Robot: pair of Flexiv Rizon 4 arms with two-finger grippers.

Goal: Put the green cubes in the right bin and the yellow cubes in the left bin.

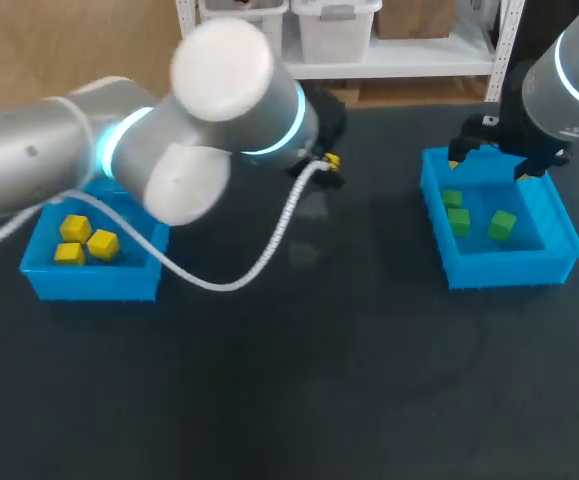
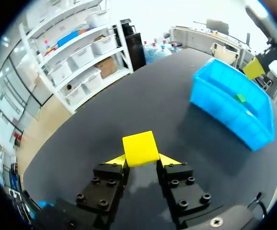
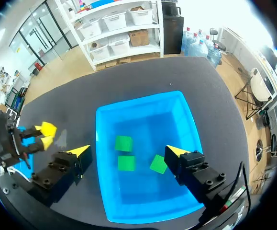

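My left gripper (image 2: 142,160) is shut on a yellow cube (image 2: 139,148), held above the dark table's far middle; in the head view the gripper (image 1: 327,165) is mostly hidden behind its own arm. The left blue bin (image 1: 89,280) holds three yellow cubes (image 1: 87,240). Three green cubes (image 3: 126,163) lie in the right blue bin (image 3: 105,120). My right gripper (image 3: 128,150) hangs open over that bin with nothing between its fingers; it also shows above the right bin (image 1: 499,265) in the head view (image 1: 489,165).
My left arm's big elbow (image 1: 219,100) and a white cable (image 1: 259,250) span the table's left and middle. The right bin (image 2: 229,108) lies ahead and to the right of the left gripper, one green cube (image 2: 241,99) showing inside.
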